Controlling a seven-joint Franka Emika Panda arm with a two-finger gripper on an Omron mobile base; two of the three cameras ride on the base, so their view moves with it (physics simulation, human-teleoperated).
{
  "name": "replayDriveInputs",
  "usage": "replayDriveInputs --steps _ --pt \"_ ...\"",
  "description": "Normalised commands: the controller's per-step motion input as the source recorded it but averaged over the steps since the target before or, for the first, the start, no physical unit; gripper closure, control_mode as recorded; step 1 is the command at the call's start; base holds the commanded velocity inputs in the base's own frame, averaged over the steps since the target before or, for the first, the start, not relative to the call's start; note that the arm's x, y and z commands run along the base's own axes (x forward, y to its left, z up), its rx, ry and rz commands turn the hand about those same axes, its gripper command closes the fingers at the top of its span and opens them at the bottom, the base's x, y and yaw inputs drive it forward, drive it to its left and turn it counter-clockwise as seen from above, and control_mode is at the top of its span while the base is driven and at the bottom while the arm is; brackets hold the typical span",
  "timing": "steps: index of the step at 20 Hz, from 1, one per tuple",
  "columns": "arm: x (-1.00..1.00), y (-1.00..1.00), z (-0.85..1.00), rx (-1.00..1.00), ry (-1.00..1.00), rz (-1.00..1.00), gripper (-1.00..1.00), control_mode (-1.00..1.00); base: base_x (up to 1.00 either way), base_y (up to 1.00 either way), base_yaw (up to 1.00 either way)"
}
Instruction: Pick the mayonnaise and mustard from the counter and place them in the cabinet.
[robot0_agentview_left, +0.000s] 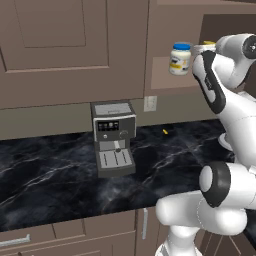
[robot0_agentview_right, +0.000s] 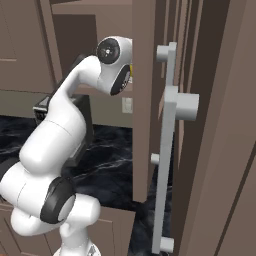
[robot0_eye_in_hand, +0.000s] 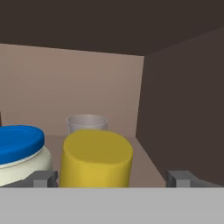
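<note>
- Looking into the brown wooden wall cabinet (robot0_eye_in_hand: 87, 78), the yellow squeeze bottle of mustard (robot0_eye_in_hand: 96, 158) stands upright on the flat tan shelf, seen from above so it's mostly a plain yellow cylinder. Its label and cap aren't visible from the hand view.
- Guessing it's light, slightly squashy plastic with smooth sides, so a squeeze across the middle of the body would be the place to take it, gently, or it'll dent or tip.
- Just beside it sits the short white mayonnaise jar with the blue lid (robot0_eye_in_hand: 19, 142), also on that shelf; from the left base view you can spot the jar (robot0_agentview_left: 180, 58) up in the open compartment. Probably stiffer and heavier, with a slick wide body.
- Behind the mustard there's a pale grey cup (robot0_eye_in_hand: 86, 123) further back on the shelf.
- The two-finger gripper (robot0_eye_in_hand: 111, 178) has its dark tips spread wide either side of the mustard, not touching it as far as I can tell.
- Down below, the black marble-look counter (robot0_agentview_left: 50, 180) has a grey coffee machine (robot0_agentview_left: 114, 138) on it.
</note>
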Motion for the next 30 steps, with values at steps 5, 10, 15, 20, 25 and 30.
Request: replayDriveInputs --steps 5,10,15,20,25,30 --pt "-0.22 0.08 0.08 0.00 -0.01 0.05 -1.00 -1.00 0.00 0.00 0.00" --pt "-0.46 0.30 0.04 0.00 0.00 0.04 -1.00 -1.00 0.00 0.00 0.00" --pt "-0.76 0.32 0.01 0.00 -0.02 0.02 -1.00 -1.00 0.00 0.00 0.00" --pt "-0.98 0.13 0.00 0.00 -0.04 0.00 -1.00 -1.00 0.00 0.00 0.00" --pt "-1.00 0.00 0.00 0.00 -0.06 0.00 -1.00 -1.00 0.00 0.00 0.00" --pt "-0.99 0.00 0.00 0.00 -0.05 0.00 -1.00 -1.00 0.00 0.00 0.00"
